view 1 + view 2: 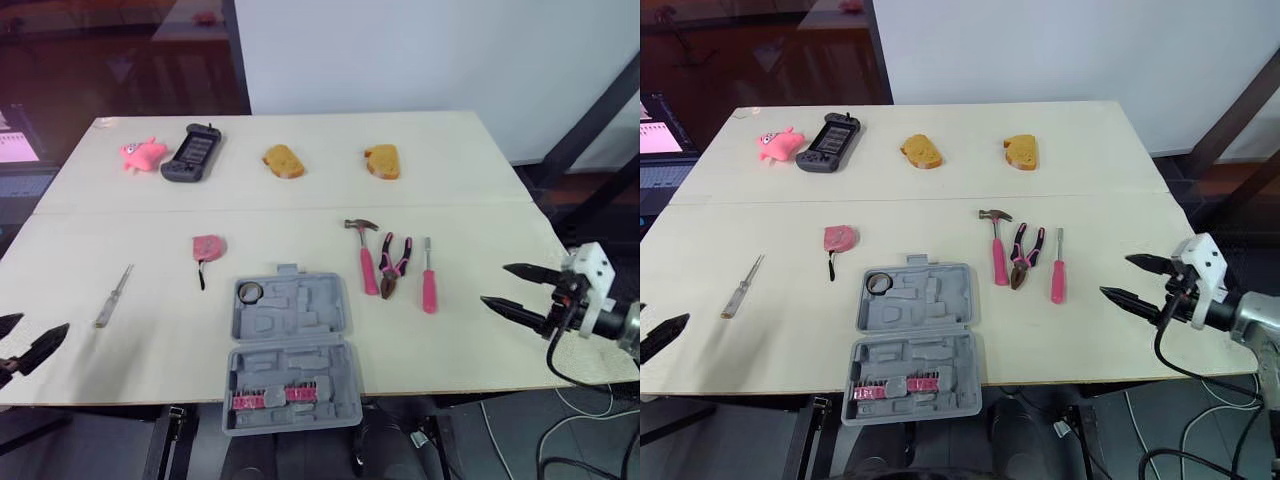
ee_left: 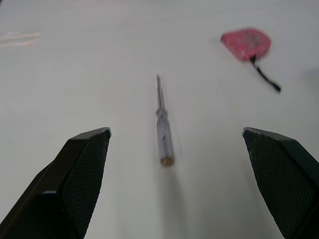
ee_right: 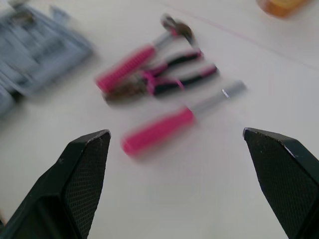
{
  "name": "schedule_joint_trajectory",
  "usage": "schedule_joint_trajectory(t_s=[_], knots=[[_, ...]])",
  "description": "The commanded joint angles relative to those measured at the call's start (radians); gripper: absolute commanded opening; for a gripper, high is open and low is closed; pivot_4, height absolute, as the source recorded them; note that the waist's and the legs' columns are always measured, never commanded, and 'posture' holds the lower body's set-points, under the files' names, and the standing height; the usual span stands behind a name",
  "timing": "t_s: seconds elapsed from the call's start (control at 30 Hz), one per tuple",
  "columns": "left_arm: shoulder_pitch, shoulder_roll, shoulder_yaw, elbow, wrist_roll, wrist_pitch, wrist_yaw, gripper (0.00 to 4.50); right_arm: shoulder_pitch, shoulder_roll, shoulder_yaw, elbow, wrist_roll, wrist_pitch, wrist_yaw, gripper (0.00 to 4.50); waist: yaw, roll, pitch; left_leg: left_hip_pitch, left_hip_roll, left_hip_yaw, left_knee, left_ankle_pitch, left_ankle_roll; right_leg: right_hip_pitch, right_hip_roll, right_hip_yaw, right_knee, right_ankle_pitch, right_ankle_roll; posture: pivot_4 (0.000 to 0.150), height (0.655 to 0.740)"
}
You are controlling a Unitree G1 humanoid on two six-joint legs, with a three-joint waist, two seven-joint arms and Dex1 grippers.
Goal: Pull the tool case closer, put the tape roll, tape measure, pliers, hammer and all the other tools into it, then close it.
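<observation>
The grey moulded-plastic tool case (image 1: 290,350) lies open flat at the near edge of the pale table (image 1: 470,350), its recessed trays ribbed and a strip of pink-held bits (image 1: 275,398) lining the near half. A small tape roll (image 1: 250,292) sits ring-up in the case's far left recess. Beyond the case to the left lies the rounded pink tape measure (image 1: 208,247), and farther left a slim clear-handled screwdriver (image 1: 113,296). Right of the case, side by side: the steel-headed hammer (image 1: 365,255) with a pink grip, the pliers (image 1: 393,265), and a pink-handled screwdriver (image 1: 428,278). The left gripper (image 1: 45,321) hovers left of the case, textured black fingers spread, empty. The right gripper (image 1: 494,284) hovers right of it, fingers apart, empty.
</observation>
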State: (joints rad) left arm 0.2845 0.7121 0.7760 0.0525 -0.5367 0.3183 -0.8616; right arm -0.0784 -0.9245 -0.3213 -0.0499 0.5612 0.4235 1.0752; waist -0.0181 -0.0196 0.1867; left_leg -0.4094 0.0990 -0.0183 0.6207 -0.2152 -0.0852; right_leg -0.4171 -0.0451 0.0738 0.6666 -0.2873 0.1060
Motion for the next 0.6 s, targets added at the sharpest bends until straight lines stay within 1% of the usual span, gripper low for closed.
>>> schedule_joint_trajectory(t_s=[0.03, 0.13, 0.2, 0.3, 0.33, 0.43, 0.53, 0.6], knots=[[-0.021, -0.067, -0.048, -0.211, -0.045, 0.089, 0.146, 4.45, -0.099, -0.024, 0.001, -0.136, 0.100, 0.164, -0.059, 4.50, 0.001, -0.001, 0.000, 0.000, 0.000, 0.000, 0.000, 0.000, 0.000, 0.001, 0.000, 0.000, 0.000, 0.000, 0.000, 0.150, 0.7238], [-0.043, -0.174, -0.157, -0.364, -0.017, 0.130, 0.284, 4.45, -0.217, -0.045, 0.083, -0.248, 0.151, 0.317, -0.089, 4.50, 0.002, 0.000, 0.000, 0.001, 0.000, 0.000, 0.002, 0.000, 0.000, 0.003, 0.000, 0.000, -0.002, 0.001, 0.002, 0.150, 0.7238], [-0.053, -0.219, -0.214, -0.423, 0.004, 0.148, 0.348, 4.45, -0.268, -0.048, 0.126, -0.305, 0.170, 0.384, -0.112, 4.50, 0.006, -0.002, -0.001, 0.001, 0.000, 0.000, 0.002, 0.000, 0.000, 0.003, 0.000, 0.000, -0.002, 0.001, 0.003, 0.150, 0.7238], [-0.078, -0.319, -0.309, -0.492, 0.025, 0.167, 0.459, 4.45, -0.347, -0.014, 0.201, -0.405, 0.160, 0.449, -0.203, 4.50, 0.005, -0.002, -0.001, 0.001, 0.000, -0.001, 0.002, 0.000, 0.000, 0.004, 0.000, 0.000, -0.002, 0.001, 0.003, 0.150, 0.7238], [-0.083, -0.343, -0.333, -0.490, 0.046, 0.164, 0.488, 4.45, -0.368, -0.011, 0.225, -0.429, 0.161, 0.470, -0.215, 4.50, 0.005, -0.002, -0.001, 0.001, 0.000, -0.001, 0.003, 0.000, 0.000, 0.004, 0.000, 0.000, -0.002, 0.001, 0.003, 0.150, 0.7238], [-0.115, -0.391, -0.409, -0.452, 0.137, 0.134, 0.569, 4.45, -0.453, -0.056, 0.321, -0.471, 0.168, 0.571, -0.192, 4.50, 0.005, -0.002, -0.001, 0.001, 0.000, -0.001, 0.003, 0.000, 0.000, 0.004, 0.000, 0.000, -0.002, 0.001, 0.002, 0.150, 0.7238], [-0.169, -0.425, -0.460, -0.396, 0.209, 0.105, 0.635, 4.45, -0.510, -0.053, 0.340, -0.463, 0.204, 0.650, -0.196, 4.50, 0.007, -0.002, -0.001, 0.000, 0.000, -0.001, 0.004, 0.000, 0.000, 0.004, 0.000, 0.000, -0.002, 0.000, 0.001, 0.150, 0.7238], [-0.210, -0.451, -0.479, -0.357, 0.228, 0.072, 0.658, 4.45, -0.531, -0.056, 0.347, -0.455, 0.205, 0.673, -0.194, 4.50, 0.009, -0.002, -0.001, 0.000, -0.001, -0.001, 0.004, 0.000, 0.000, 0.004, 0.000, 0.000, -0.002, 0.000, 0.001, 0.150, 0.7238]])
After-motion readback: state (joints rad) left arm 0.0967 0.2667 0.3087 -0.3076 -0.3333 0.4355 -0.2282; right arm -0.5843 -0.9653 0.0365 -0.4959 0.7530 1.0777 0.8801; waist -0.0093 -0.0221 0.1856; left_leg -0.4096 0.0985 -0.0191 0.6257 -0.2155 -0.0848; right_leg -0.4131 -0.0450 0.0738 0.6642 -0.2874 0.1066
